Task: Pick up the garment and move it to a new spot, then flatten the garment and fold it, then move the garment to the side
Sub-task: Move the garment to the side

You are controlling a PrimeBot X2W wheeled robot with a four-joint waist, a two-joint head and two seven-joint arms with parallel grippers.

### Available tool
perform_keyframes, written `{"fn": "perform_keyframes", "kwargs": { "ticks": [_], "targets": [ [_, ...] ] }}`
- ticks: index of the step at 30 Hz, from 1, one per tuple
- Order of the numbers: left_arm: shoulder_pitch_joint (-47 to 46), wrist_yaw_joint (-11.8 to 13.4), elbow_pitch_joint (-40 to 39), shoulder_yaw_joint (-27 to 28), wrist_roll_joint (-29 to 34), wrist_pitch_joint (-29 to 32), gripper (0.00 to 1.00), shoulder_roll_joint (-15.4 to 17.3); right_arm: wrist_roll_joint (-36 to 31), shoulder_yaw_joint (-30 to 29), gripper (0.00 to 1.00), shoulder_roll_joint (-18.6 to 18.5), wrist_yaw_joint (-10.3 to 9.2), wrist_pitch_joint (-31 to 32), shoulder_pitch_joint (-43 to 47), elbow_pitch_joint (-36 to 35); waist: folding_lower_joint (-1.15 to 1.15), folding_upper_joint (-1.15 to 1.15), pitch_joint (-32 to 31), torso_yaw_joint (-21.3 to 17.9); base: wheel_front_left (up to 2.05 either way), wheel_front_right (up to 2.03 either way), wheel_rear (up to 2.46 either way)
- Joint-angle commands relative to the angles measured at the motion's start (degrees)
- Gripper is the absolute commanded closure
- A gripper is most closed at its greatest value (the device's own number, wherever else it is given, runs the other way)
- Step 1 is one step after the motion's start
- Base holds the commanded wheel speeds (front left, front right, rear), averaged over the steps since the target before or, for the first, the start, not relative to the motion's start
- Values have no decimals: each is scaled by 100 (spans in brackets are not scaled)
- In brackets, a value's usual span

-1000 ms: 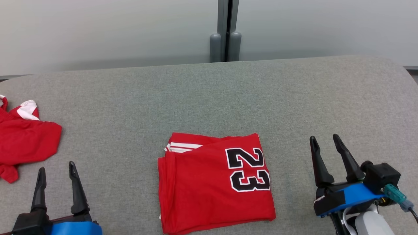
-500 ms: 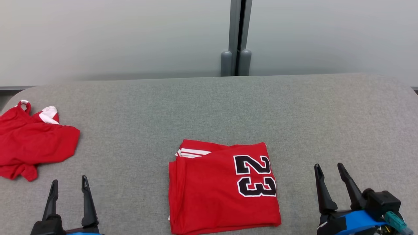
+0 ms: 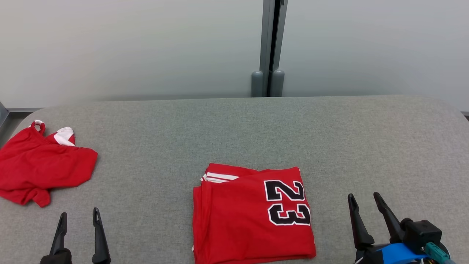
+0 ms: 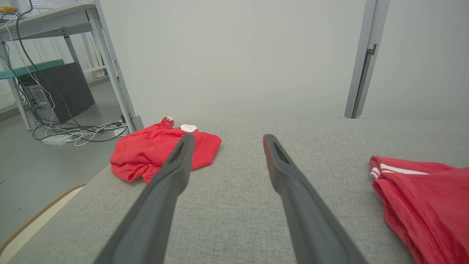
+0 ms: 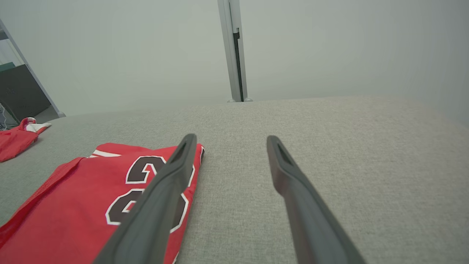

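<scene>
Red folded garment (image 3: 249,227) lies neat; left gripper (image 3: 80,212) and right gripper (image 3: 362,195) have drawn back, open, empty. Sideways move likely remains.

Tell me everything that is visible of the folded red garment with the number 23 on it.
The folded red garment is thin jersey-like cloth, folded into a neat, roughly square stack of layers. A black 23 outlined in white lies sideways on top, toward its right edge; white stripes show at the far left corner. It rests flat on the grey padded surface, near the front middle. Both open grippers, the left gripper and the right gripper, stand apart from it.
</scene>
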Motion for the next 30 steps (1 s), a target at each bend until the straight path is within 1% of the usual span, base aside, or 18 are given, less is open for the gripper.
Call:
{"fn": "perform_keyframes", "kwargs": {
  "ticks": [1,20,25,30],
  "targets": [
    [41,20,2,-21,-41,-13,0,31,34,11,0,1,1,24,99,-7,1,0,-17,-12,0,0,0],
    [60,58,15,-53,-241,-13,0,79,78,78,0,2,1,119,83,13,1,0,-50,-43,0,0,0],
    [60,89,-8,-82,-282,-13,0,65,25,187,0,1,1,182,-220,22,1,0,-30,-58,0,0,0],
    [-54,90,-42,-105,-310,-13,0,70,-63,443,0,1,1,423,-837,171,1,0,94,-55,0,0,0]
  ]
}}
